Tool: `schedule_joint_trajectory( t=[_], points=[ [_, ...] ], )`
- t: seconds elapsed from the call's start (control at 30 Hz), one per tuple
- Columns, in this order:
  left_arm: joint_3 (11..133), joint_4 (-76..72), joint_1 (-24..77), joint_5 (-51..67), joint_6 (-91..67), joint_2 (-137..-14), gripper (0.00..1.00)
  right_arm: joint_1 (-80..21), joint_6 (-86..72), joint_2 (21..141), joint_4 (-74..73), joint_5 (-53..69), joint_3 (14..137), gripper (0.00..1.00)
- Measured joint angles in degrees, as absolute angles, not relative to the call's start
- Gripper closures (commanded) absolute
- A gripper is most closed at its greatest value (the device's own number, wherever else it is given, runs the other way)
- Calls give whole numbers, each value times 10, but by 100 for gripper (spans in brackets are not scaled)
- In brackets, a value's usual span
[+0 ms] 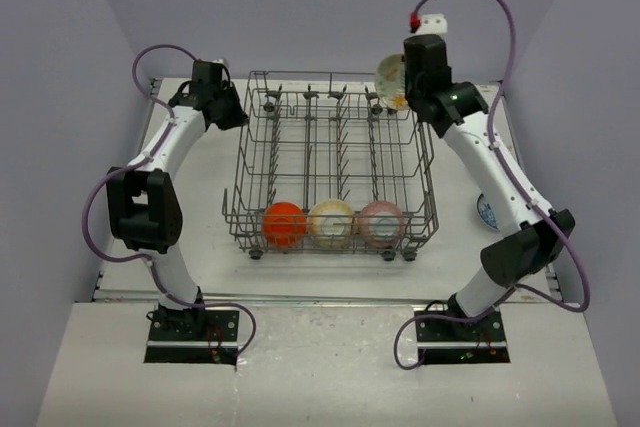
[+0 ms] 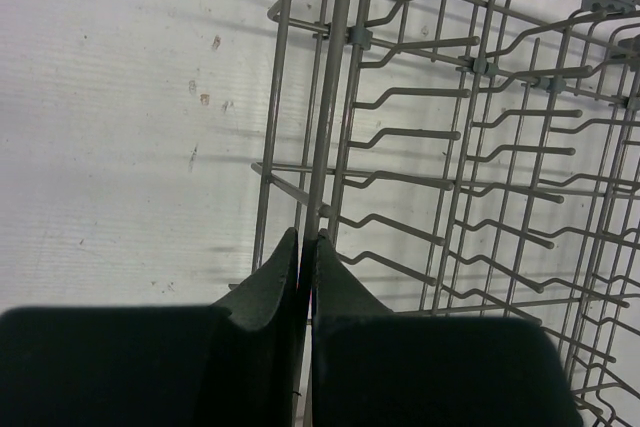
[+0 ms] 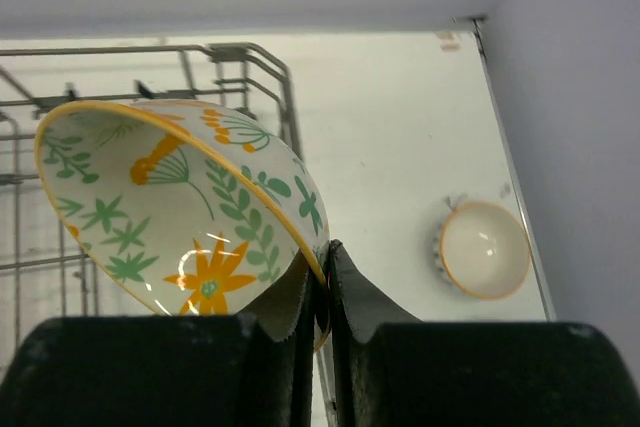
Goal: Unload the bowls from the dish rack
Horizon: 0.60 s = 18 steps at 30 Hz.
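Note:
The grey wire dish rack point(image 1: 335, 162) stands mid-table. An orange bowl point(image 1: 284, 224), a cream-yellow bowl point(image 1: 331, 223) and a pink bowl point(image 1: 380, 224) stand on edge in its near row. My right gripper point(image 3: 327, 247) is shut on the rim of a whitish floral bowl point(image 3: 180, 197), held tilted above the rack's far right corner point(image 1: 392, 82). A blue-and-white patterned bowl point(image 1: 487, 211) sits upright on the table right of the rack, also seen in the right wrist view point(image 3: 484, 249). My left gripper point(image 2: 308, 242) is shut on the rack's rim wire point(image 2: 330, 117) at its far left corner.
Upright tines point(image 2: 480, 147) fill the rack's inside. The white table point(image 2: 120, 127) extends left of the rack. Purple walls close in the back and both sides, and the right wall point(image 3: 580, 97) runs close to the patterned bowl.

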<state>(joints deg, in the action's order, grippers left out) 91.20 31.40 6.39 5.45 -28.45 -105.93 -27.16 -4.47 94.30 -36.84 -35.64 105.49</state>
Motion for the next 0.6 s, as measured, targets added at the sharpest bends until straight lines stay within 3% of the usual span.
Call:
schedule_joint_trajectory(
  t=[0.33,0.6],
  points=[
    [916,321,64,51,-282,-1061,100,-105,-207,854,-506,-193,952,100],
    [916,322,63,47,-278,-1061,100,22,-265,918,-519,-64,965,100]
  ],
)
